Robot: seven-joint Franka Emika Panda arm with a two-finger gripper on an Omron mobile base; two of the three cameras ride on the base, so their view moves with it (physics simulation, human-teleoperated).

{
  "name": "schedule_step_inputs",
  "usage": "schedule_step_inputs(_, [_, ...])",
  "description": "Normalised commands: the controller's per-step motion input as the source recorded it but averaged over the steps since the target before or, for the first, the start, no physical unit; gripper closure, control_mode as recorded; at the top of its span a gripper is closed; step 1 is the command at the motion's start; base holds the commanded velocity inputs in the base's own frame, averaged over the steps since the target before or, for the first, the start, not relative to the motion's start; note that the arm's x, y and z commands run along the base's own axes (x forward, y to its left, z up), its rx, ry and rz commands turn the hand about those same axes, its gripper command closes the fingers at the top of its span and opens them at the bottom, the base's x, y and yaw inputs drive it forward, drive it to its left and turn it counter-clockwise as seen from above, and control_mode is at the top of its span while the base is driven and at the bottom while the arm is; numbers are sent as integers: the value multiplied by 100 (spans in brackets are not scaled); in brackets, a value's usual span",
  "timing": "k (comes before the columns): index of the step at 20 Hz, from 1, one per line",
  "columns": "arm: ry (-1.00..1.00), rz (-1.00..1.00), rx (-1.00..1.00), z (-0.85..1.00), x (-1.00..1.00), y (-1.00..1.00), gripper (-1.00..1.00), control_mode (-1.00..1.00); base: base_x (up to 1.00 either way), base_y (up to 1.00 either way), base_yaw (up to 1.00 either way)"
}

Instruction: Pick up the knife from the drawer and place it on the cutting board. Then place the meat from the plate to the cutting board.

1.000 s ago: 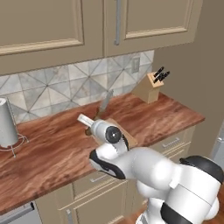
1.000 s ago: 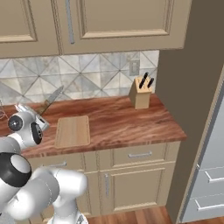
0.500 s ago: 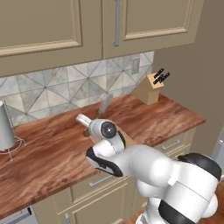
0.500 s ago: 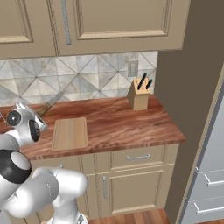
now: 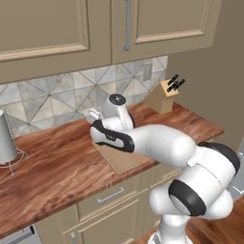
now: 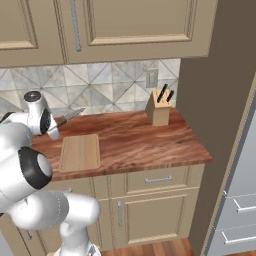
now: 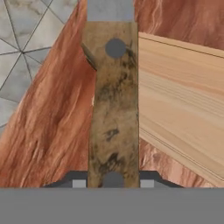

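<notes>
My gripper [image 7: 113, 181] is shut on the knife [image 7: 113, 105]. Its brown wooden handle runs up the hand view, and the grey blade starts at the top edge. In the right base view the knife [image 6: 71, 115] sticks out of the gripper [image 6: 54, 129], blade pointing right and a little up, above the counter. It is just behind the cutting board's [image 6: 80, 152] far left corner. The light tan cutting board [image 7: 183, 100] lies to the right of the handle, and my arm partly covers the cutting board [image 5: 125, 161] from the left side. The meat and the plate are out of view.
A wooden knife block [image 6: 159, 107] with black-handled knives stands at the back right of the reddish wood counter [image 6: 140, 145]. A paper towel roll stands at the far left. A tiled backsplash and wall cabinets rise behind, and shut beige drawers sit below.
The hand has risen above the counter with the knife still in it. The blade has tipped from steeply upward to nearly level, pointing right. The board and block have stayed put.
</notes>
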Motion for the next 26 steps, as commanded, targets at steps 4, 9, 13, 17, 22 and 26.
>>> schedule_step_inputs(4, [37,0,0,-42,3,-29,100,-100,0,0,0])
schedule_step_inputs(9, [6,3,0,-16,18,-10,100,-100,0,0,0])
schedule_step_inputs(13, [-2,10,-4,-39,11,-4,100,-100,0,0,0])
schedule_step_inputs(17, [-7,10,-8,-50,5,-3,100,-100,0,0,0])
schedule_step_inputs(22, [-3,10,-5,-53,6,-14,100,-100,0,0,0])
schedule_step_inputs(26, [0,10,0,-42,9,-28,100,-100,0,0,0])
